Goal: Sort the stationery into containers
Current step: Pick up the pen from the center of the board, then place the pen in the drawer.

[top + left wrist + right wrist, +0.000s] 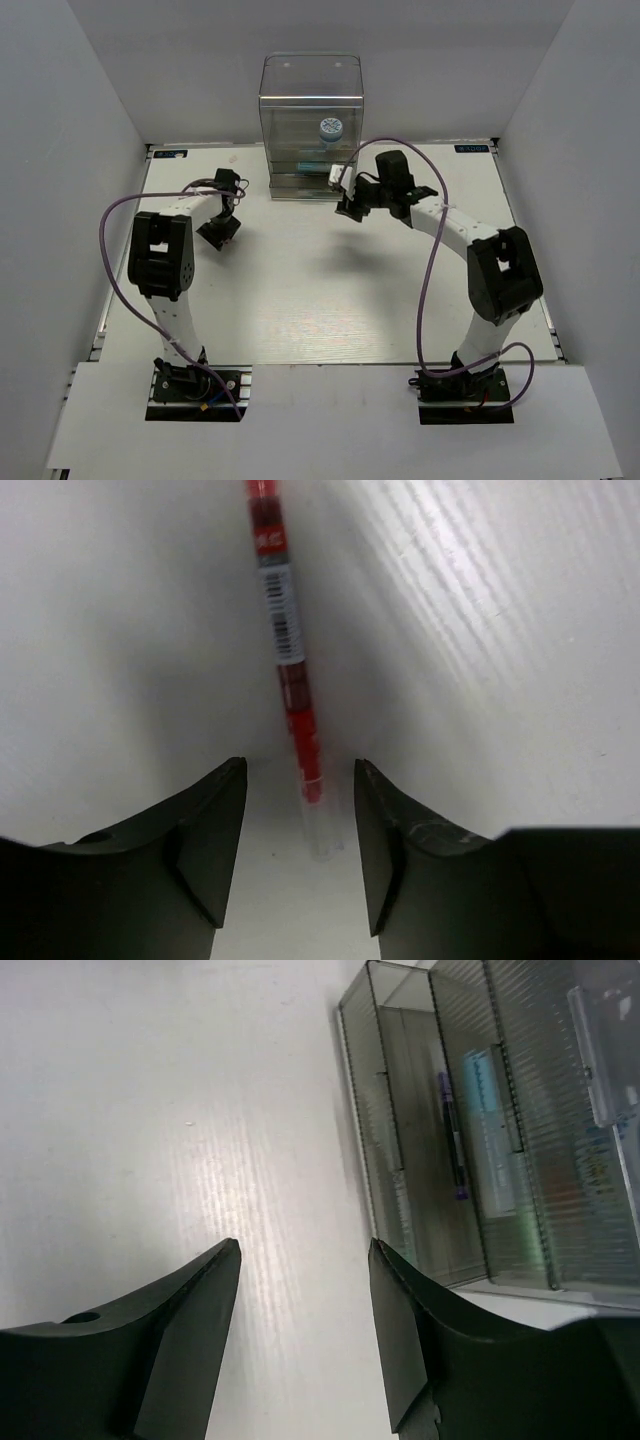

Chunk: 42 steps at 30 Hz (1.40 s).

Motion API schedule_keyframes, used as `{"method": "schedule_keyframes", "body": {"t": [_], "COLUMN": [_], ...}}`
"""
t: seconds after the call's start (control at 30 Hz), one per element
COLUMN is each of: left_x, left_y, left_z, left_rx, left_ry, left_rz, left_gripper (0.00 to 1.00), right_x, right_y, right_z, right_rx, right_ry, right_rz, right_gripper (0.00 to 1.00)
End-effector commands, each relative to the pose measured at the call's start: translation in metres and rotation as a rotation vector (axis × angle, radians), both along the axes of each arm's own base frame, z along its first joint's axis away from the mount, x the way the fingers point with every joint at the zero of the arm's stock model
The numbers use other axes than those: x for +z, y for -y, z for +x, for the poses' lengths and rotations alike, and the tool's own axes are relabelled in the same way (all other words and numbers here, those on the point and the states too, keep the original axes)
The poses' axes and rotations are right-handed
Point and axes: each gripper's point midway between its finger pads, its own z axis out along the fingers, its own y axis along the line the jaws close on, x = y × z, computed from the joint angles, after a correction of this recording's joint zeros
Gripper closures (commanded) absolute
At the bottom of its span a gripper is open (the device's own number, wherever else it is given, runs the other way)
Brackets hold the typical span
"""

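Clear cabinet (311,125): upright.
Right gripper (303,1260): jaws wide, empty, just before the cabinet's drawers.
Left gripper (298,780): jaws wide, left-front of the cabinet.
Patterned roll (331,128): inside the cabinet's upper bay.
Clear red tube (290,660): lying flat, tip between the left gripper's fingers.

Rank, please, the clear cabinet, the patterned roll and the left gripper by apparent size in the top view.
Largest: clear cabinet.
Then: left gripper.
Smallest: patterned roll, inside the cabinet.

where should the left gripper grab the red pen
Grip the pen across its red barrel just below the label, coming straight down from above. It lies flat on the table, lengthwise between the fingers of the open left gripper, which would close on its narrow sides.
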Motion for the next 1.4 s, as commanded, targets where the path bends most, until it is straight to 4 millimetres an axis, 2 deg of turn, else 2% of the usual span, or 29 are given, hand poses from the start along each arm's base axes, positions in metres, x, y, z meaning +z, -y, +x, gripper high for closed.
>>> {"method": "schedule_keyframes", "body": {"t": [0.0,0.03,0.1,0.13,0.17,0.2,0.23,0.3,0.33,0.37,0.4,0.43,0.5,0.53,0.6,0.63,0.67,0.7,0.73,0.77,0.8,0.93,1.0,1.03,1.07,1.13,1.2,1.23,1.37], "left_x": [0.01,0.006,0.004,0.0,-0.003,-0.01,-0.01,-0.011,-0.009,-0.005,-0.004,0.014,0.031,0.058,0.088,0.105,0.121,0.146,0.155,0.154,0.164,0.173,0.178,0.191,0.179,0.19,0.178,0.188,0.184], "left_y": [-0.009,-0.01,-0.008,-0.008,-0.007,-0.006,-0.006,-0.001,0.002,0.003,0.013,0.017,0.035,0.05,0.071,0.093,0.101,0.124,0.131,0.136,0.145,0.165,0.174,0.181,0.186,0.192,0.194,0.2,0.212], "left_z": [0.013,0.009,0.011,0.007,0.005,-0.005,-0.005,-0.012,-0.013,-0.009,-0.013,-0.009,0.003,0.007,0.021,0.018,0.01,0.011,0.007,0.0,-0.001,-0.001,0.016,0.024,0.032,0.047,0.064,0.071,0.092], "left_rx": [0.012,0.003,0.0,-0.008,-0.01,-0.012,-0.012,-0.019,-0.023,-0.034,-0.068,-0.113,-0.224,-0.373,-0.569,-0.708,-0.873,-1.032,-1.118,-1.228,-1.315,-1.553,-1.655,-1.702,-1.737,-1.828,-1.897,-1.923,-2.024], "left_ry": [0.019,-0.004,-0.007,-0.024,-0.027,-0.056,-0.046,-0.027,-0.011,0.023,0.032,0.083,0.186,0.268,0.447,0.517,0.588,0.718,0.767,0.796,0.85,0.888,0.899,0.914,0.882,0.886,0.848,0.865,0.873], "left_rz": [0.021,0.026,0.016,0.02,0.01,0.001,0.0,-0.034,-0.056,-0.058,-0.069,-0.092,-0.146,-0.197,-0.235,-0.31,-0.285,-0.327,-0.321,-0.3,-0.305,-0.292,-0.252,-0.228,-0.228,-0.145,-0.06,-0.018,0.154], "left_gripper": [0.44,0.47,0.62,0.67,0.78,0.83,0.87,0.98,1.0,1.0,1.0,1.0,1.0,1.0,1.0,1.0,1.0,1.0,1.0,1.0,1.0,1.0,1.0,1.0,1.0,1.0,1.0,1.0,1.0], "right_x": [0.016,0.028,0.017,0.027,0.024,0.027,0.019,0.027,0.02,0.028,0.029,0.022,0.026,0.028,0.028,0.027,0.027,0.028,0.027,0.025,0.028,0.025,0.027,0.026,0.028,0.03,0.027,0.031,0.026], "right_y": [0.005,0.007,0.014,0.017,0.019,0.02,0.024,0.03,0.033,0.035,0.039,0.041,0.047,0.049,0.053,0.056,0.056,0.058,0.058,0.06,0.061,0.065,0.065,0.066,0.068,0.07,0.073,0.074,0.079], "right_z": [-0.016,-0.021,-0.029,-0.031,-0.035,-0.038,-0.041,-0.042,-0.046,-0.048,-0.047,-0.052,-0.053,-0.056,-0.057,-0.057,-0.059,-0.059,-0.059,-0.06,-0.061,-0.063,-0.065,-0.064,-0.063,-0.063,-0.063,-0.064,-0.066], "right_rx": [0.003,0.003,-0.013,-0.019,-0.021,-0.028,-0.039,-0.072,-0.077,-0.081,-0.099,-0.104,-0.12,-0.125,-0.133,-0.145,-0.142,-0.146,-0.147,-0.15,-0.148,-0.155,-0.152,-0.154,-0.157,-0.161,-0.175,-0.173,-0.191], "right_ry": [-0.003,0.014,-0.028,-0.012,-0.023,-0.03,-0.05,-0.053,-0.069,-0.058,-0.058,-0.074,-0.067,-0.067,-0.068,-0.078,-0.079,-0.08,-0.09,-0.096,-0.091,-0.097,-0.09,-0.089,-0.079,-0.067,-0.066,-0.052,-0.053], "right_rz": [0.071,0.088,0.087,0.099,0.098,0.108,0.101,0.112,0.106,0.118,0.118,0.114,0.12,0.123,0.127,0.131,0.134,0.137,0.143,0.143,0.146,0.143,0.144,0.142,0.142,0.14,0.133,0.137,0.127], "right_gripper": [0.4,0.4,0.4,0.4,0.4,0.4,0.38,0.38,0.36,0.36,0.31,0.29,0.26,0.26,0.26,0.26,0.26,0.26,0.26,0.26,0.26,0.26,0.26,0.26,0.26,0.26,0.26,0.26,0.26]}}
